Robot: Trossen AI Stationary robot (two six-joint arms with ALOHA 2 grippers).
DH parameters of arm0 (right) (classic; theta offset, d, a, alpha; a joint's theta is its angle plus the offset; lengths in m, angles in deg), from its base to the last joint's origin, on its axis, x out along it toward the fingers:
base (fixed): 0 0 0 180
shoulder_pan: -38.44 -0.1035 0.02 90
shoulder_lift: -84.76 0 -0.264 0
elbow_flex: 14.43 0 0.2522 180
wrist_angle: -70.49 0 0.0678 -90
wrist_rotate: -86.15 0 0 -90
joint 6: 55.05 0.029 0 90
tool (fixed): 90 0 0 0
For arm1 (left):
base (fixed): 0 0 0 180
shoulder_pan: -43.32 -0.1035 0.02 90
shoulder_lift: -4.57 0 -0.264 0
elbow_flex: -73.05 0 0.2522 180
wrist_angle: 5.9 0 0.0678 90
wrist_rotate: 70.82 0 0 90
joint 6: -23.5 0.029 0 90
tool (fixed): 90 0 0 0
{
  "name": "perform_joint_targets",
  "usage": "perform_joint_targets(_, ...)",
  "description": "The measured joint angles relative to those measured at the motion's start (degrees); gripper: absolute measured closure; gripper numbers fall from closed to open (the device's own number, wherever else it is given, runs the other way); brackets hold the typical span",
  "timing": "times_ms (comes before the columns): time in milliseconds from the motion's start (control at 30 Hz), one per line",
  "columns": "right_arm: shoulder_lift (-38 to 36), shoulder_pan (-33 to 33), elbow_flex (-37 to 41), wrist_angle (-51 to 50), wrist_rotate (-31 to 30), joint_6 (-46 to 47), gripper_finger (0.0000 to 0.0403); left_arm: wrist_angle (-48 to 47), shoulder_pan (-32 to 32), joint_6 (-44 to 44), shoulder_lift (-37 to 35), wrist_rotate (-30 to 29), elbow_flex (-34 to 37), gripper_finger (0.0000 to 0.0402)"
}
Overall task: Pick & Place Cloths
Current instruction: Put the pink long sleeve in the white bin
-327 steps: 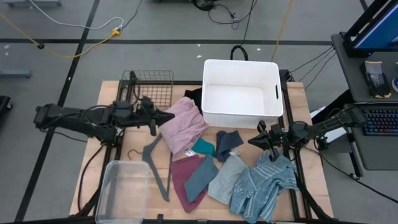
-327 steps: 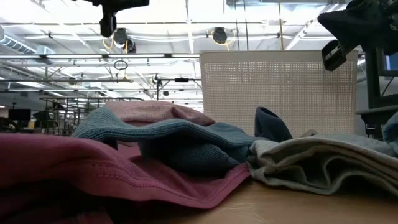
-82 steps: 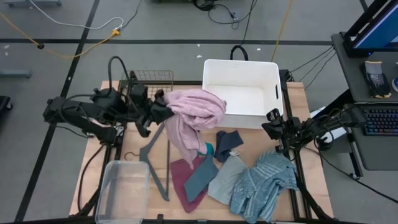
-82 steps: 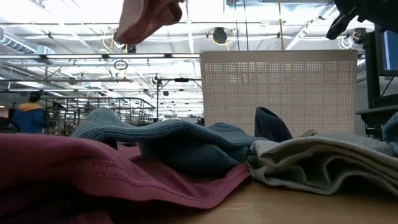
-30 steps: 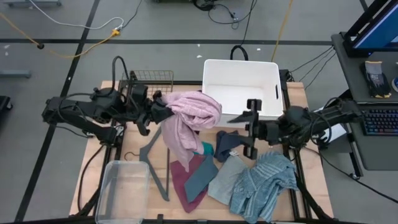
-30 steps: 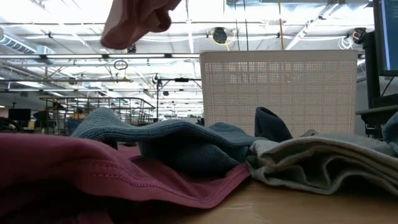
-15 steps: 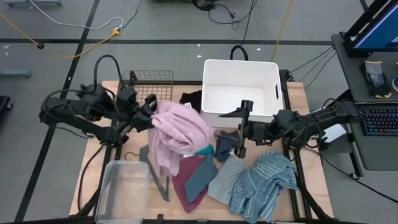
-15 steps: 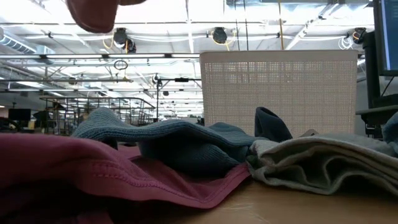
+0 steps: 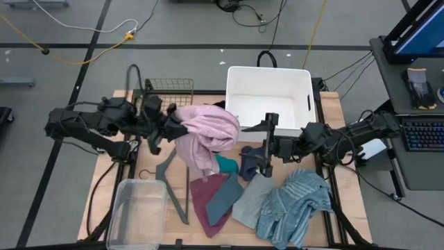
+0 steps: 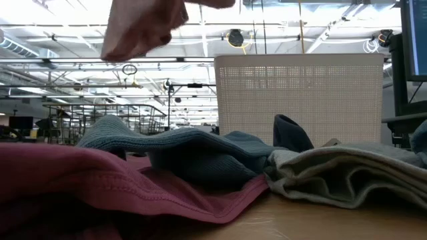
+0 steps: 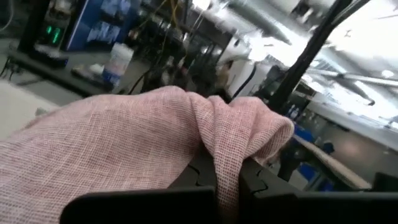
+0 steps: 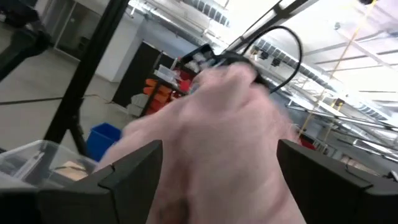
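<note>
Pink cloth (image 9: 207,132): soft loose-weave, bunched, hanging | your left tool (image 9: 168,125): clamped on it, lifted off the surface | your right tool (image 9: 266,144): fingers spread wide, facing it, empty

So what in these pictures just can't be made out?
- The white bin's inside in the low view: only its outer wall shows.
- Most of the black cloth: the pink cloth, held up by the left tool, covers it in the high view.
- The pink cloth's weave in the right wrist view: blurred.
- The right tool's own fingers are spread wide, touching nothing visible.
</note>
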Motion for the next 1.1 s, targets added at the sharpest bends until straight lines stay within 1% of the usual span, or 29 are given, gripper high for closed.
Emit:
perform_joint_targets(200,0.3,1.4,0.0,0.5,0.1,0.1,0.0085,5.0,-0.7,-1.8,5.0,1.8,0.0,0.04)
perform_joint_targets(333,0.2,1.5,0.0,-0.2,0.1,3.4,0.0084,8.6,-2.0,-2.6,6.6,2.5,0.0,0.04)
perform_joint_targets(433,0.3,1.5,0.0,-1.2,0.1,4.3,0.0084,11.9,-2.9,-3.3,7.7,5.1,0.0,0.04)
perform_joint_targets(633,1.3,2.6,0.0,-1.4,0.6,6.2,0.0084,20.3,-3.8,-5.6,12.1,9.8,0.0,0.04)
perform_joint_targets(667,1.7,2.7,0.0,-1.6,1.2,7.2,0.0084,21.1,-4.0,-6.2,12.9,10.3,0.0,0.04)
perform_joint_targets(733,2.6,3.4,0.0,-1.2,4.4,9.1,0.0084,22.7,-4.3,-7.0,14.4,10.7,0.0,0.04)
perform_joint_targets(800,3.6,3.6,0.0,-0.3,6.1,10.9,0.0084,24.0,-4.5,-8.1,15.4,11.3,0.0,0.04)
perform_joint_targets(1000,6.8,4.4,0.0,4.8,6.1,11.8,0.0084,30.5,-4.7,-10.3,18.3,14.0,0.0,0.04)
perform_joint_targets(1100,8.0,4.4,0.0,8.5,5.9,11.8,0.0085,31.7,-4.7,-12.1,19.1,15.3,0.0,0.04)
